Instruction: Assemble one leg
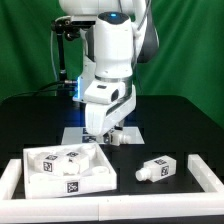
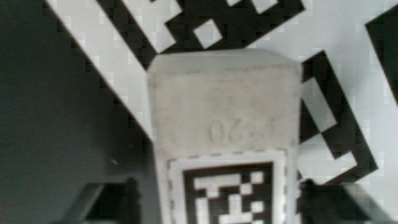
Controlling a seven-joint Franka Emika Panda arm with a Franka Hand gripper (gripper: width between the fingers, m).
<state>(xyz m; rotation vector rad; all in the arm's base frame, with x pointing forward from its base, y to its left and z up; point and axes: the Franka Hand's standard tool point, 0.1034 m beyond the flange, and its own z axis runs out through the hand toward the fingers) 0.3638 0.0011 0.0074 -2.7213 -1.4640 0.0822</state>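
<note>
Item: leg (image 2: 221, 105), white, tagged. You are releasing it from the pincer (image 1: 109, 138), over the marker board (image 1: 72, 133). Spare leg (image 1: 160, 168) lies on the surface (image 1: 190, 125), at the pincer's 4 o'clock.

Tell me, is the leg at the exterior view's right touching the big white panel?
Apart. The exterior view shows black table between the leg and the panel.

Your exterior view faced the arm (image 1: 110, 60) over the worktop (image 1: 180, 125), mid-distance, wrist view hugged the leg (image 2: 217, 100) beneath your gripper (image 1: 103, 138).
</note>
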